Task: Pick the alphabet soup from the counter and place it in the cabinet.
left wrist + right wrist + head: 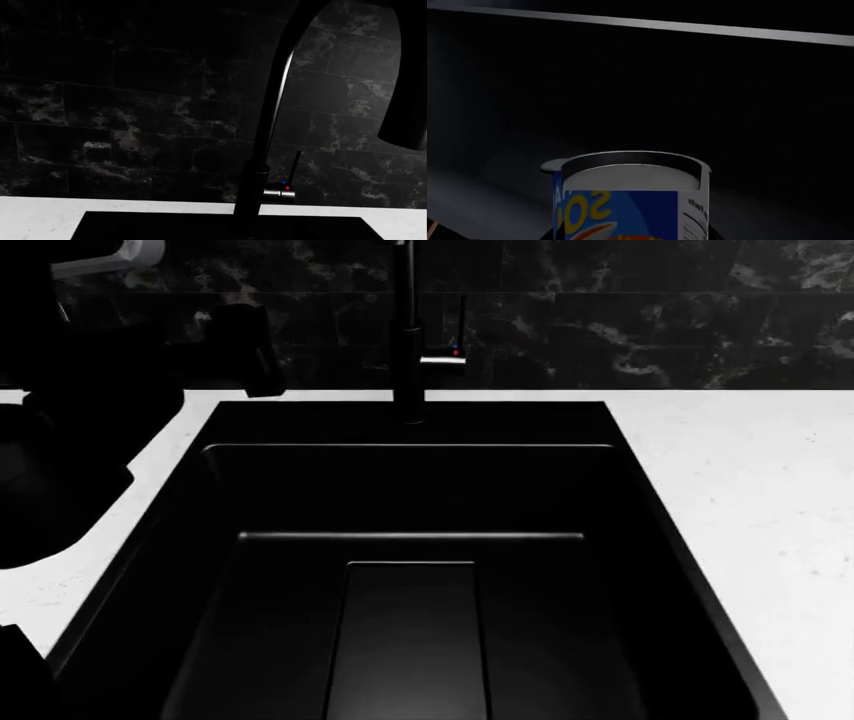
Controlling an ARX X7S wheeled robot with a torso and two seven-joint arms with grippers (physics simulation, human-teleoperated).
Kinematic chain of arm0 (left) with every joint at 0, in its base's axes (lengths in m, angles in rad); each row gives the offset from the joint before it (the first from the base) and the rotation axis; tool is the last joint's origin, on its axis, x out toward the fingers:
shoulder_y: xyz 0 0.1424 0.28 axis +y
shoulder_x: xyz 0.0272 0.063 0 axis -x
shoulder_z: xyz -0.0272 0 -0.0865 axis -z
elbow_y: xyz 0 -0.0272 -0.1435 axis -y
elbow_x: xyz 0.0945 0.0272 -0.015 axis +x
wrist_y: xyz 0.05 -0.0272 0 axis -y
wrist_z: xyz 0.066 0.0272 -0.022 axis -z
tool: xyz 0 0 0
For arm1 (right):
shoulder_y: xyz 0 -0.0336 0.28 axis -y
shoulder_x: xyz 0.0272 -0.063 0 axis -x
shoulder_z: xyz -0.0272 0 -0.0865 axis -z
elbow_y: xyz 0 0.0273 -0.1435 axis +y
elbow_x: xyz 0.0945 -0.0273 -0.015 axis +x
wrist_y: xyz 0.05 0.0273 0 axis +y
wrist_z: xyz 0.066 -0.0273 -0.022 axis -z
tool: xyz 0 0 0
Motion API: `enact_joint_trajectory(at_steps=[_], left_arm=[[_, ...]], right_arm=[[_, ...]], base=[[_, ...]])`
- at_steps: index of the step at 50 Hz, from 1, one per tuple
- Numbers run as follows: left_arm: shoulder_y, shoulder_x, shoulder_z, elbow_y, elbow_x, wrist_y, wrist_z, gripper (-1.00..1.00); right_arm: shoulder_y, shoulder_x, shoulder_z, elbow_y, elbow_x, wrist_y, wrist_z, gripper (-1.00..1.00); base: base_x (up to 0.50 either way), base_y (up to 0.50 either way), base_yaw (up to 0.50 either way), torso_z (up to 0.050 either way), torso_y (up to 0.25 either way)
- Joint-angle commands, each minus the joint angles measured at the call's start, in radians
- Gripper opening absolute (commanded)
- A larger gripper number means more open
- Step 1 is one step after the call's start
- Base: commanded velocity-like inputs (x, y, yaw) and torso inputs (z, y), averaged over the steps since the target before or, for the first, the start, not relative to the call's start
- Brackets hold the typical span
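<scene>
The right hand itself is out of frame but for its dark fingertips at both sides of the can; its wrist view shows the alphabet soup (630, 200) close below the lens, upright, against a dark enclosed space crossed by a pale edge, seemingly a cabinet interior. Whether the hand grips the can or has let go cannot be told. Judged from this, pickup is done and placement is near complete or finishing. The can is cylindrical, with a glossy blue label, yellow lettering and a pale silvery recessed lid. The left hand is a black shape at the left of the head view, its state unknown. Beyond: a matte black sink (641, 500), a slim curved faucet (270, 125), the white veined tabletop (761, 500) and dark marbled wall tiles (133, 115).
</scene>
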Motion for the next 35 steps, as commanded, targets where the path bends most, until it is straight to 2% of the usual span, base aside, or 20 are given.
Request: enact_joint_trajectory(at_steps=[1,21,35], left_arm=[[-0.001,-0.004,0.009,-0.006,0.001,0.01,0.003,1.0],[0.007,-0.011,0.019,-0.01,0.002,0.027,0.009,1.0],[0.011,-0.019,0.015,-0.001,-0.015,0.032,-0.001,1.0]], right_arm=[[0.054,-0.017,-0.013,0.091,-0.111,-0.044,-0.069,-1.0],[0.145,-0.062,-0.035,0.299,-0.199,-0.163,-0.149,-1.0],[0.244,-0.139,-0.041,0.632,-0.263,-0.282,-0.24,-1.0]], base=[[0.0,0.0,0.0,0.0,0.0],[0.0,0.0,0.0,0.0,0.001],[0.0,0.0,0.0,0.001,0.001]])
